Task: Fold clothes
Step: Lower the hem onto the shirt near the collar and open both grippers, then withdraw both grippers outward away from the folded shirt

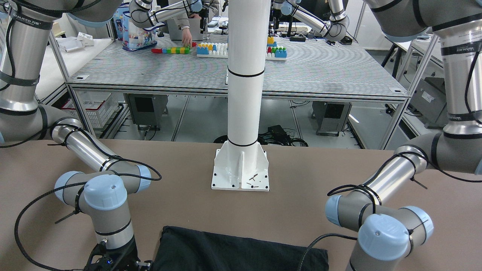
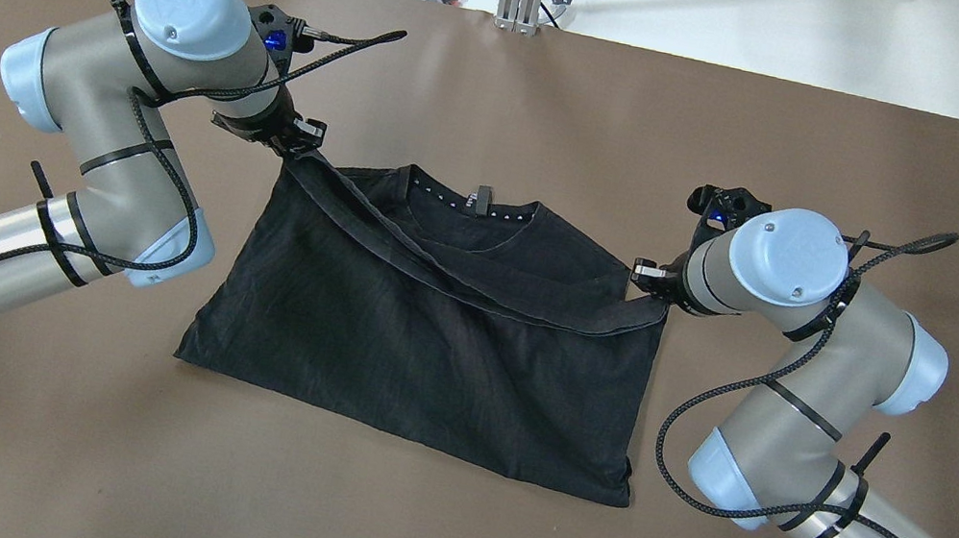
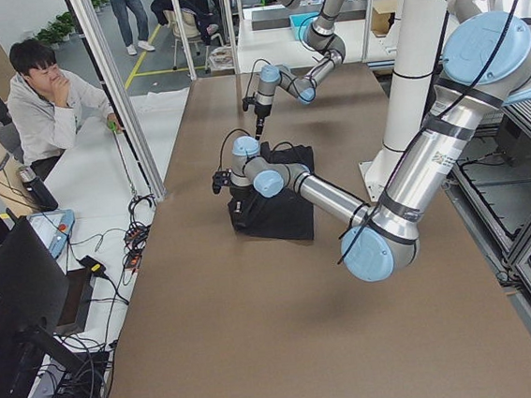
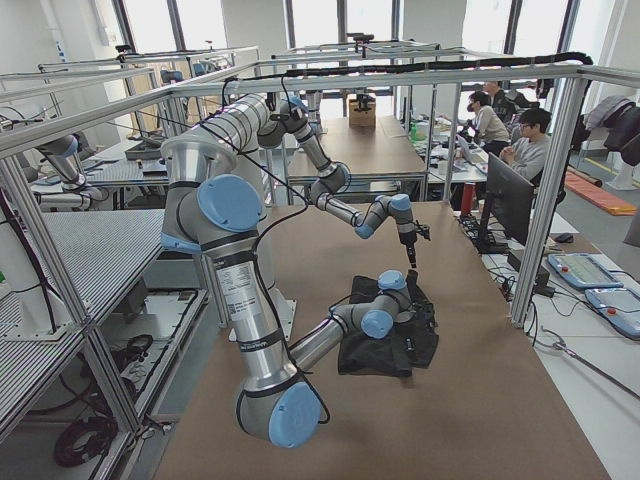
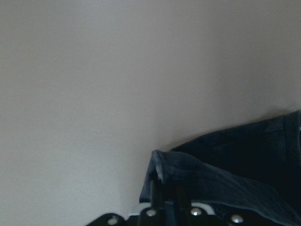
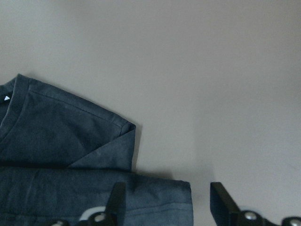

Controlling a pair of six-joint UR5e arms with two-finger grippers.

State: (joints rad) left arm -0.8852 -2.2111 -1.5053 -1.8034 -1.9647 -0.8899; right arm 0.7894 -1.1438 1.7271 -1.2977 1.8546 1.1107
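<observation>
the clothes (image 2: 427, 348) lie near the middle of the brown table (image 2: 435, 534), between the two arms, collar (image 2: 476, 202) toward the far edge. it is one thin, dark, soft piece, so i judge it light and limp, with no stiffness of its own. it will likely sag and drag wherever it is not held. the hem (image 2: 484, 297) running between the two grippers droops in its middle. it is best taken at the corners, layers pinched together, the two holds kept level so the fold line lands straight. the knit looks matte rather than slippery, though a shallow pinch could slide off.

the left gripper (image 2: 298, 143) is clamped on one hem corner, lifted a little off the table. the right gripper (image 2: 654, 284) sits at the other corner.

the overhead view gives the whole layout but hides both sets of fingers under the wrists. the left wrist view shows the fingers (image 5: 154, 193) close together with cloth bunched over them. the right wrist view shows the pads (image 6: 117, 200) standing wide apart over the hem's end — parted, gripping nothing.
</observation>
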